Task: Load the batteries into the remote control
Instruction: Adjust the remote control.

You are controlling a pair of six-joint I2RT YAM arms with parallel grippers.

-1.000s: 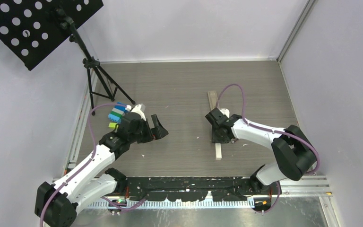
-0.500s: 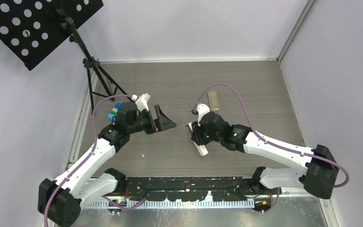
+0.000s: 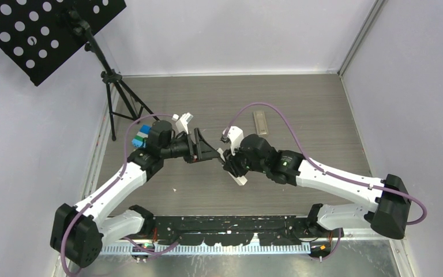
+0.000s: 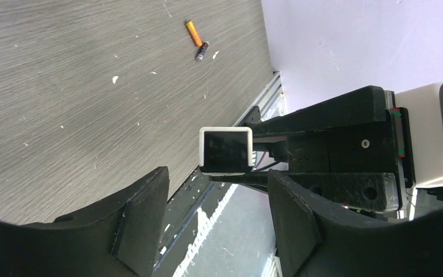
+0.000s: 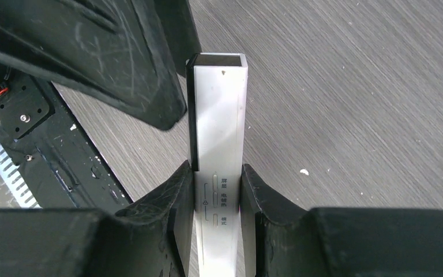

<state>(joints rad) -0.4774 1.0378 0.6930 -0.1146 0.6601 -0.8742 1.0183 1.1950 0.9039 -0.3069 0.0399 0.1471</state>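
My right gripper (image 5: 218, 173) is shut on a long white remote control (image 5: 219, 121), held off the table at mid-length, printed, buttonless side toward its camera. In the top view the right gripper (image 3: 231, 163) and the remote (image 3: 240, 179) sit at the table's middle. My left gripper (image 3: 207, 153) faces them from the left. It (image 4: 216, 222) is open with nothing between its fingers (image 4: 144, 219); the remote's dark end (image 4: 225, 150) shows just beyond the tips. One left finger (image 5: 121, 63) lies beside the remote's tip. An orange battery (image 4: 193, 33) and a dark battery (image 4: 201, 51) lie on the table.
A small beige plate lies flat behind the right arm. Stacked coloured blocks (image 3: 141, 137) sit by the left arm's wrist. A music stand's tripod (image 3: 121, 95) stands at the back left. Walls close the table on three sides.
The right arm lifted the remote off the table and carried it left to the middle. The left arm swung right to meet it, and its jaws narrowed.
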